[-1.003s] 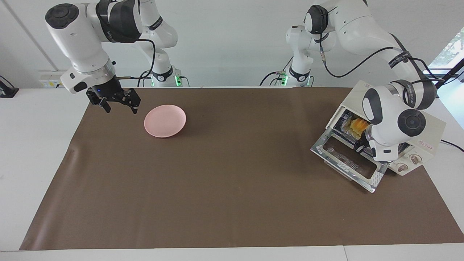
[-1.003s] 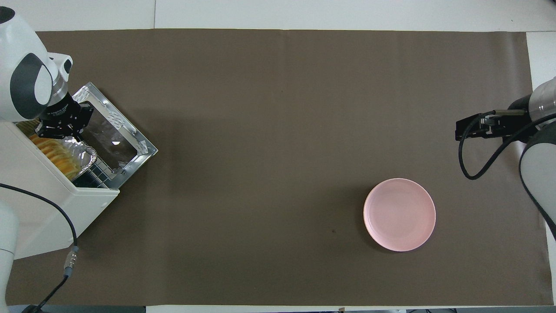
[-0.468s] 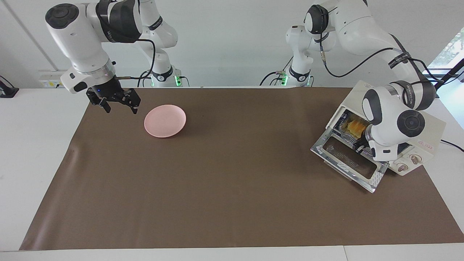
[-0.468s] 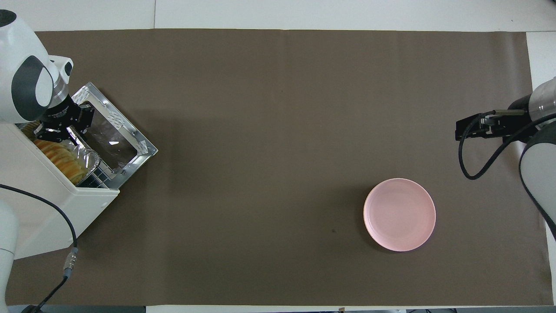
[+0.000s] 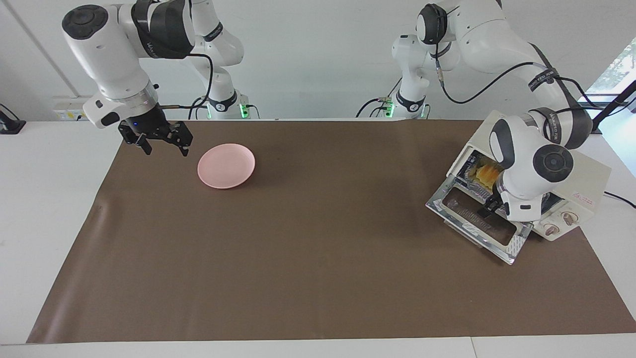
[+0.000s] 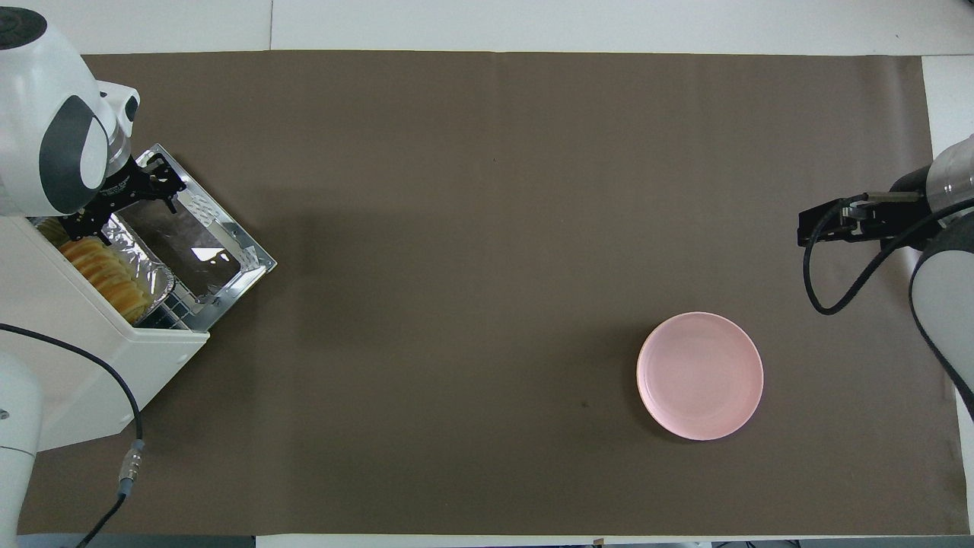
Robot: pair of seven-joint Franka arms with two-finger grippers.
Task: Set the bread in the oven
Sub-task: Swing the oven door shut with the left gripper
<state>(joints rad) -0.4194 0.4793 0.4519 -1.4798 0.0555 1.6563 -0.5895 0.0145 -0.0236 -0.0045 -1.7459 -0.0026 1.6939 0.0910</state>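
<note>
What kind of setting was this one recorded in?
Probably a robotics lab bench, not a real kitchen: a brown mat covers a white table, with only a toaster oven and a pink plate on it.

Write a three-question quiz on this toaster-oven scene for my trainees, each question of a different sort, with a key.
1. True or false: the bread lies on the pink plate.
2. Multiple choice: the oven door is A) folded down open, B) shut, C) removed.
3. Fill in: the left hand is over the oven's ____.

Key
1. False. The bread sits in a foil tray on the rack in the oven; the plate holds nothing.
2. A.
3. Door. The hand is open and holds nothing, while the right hand waits open beside the plate, toward the right arm's end of the table.
</note>
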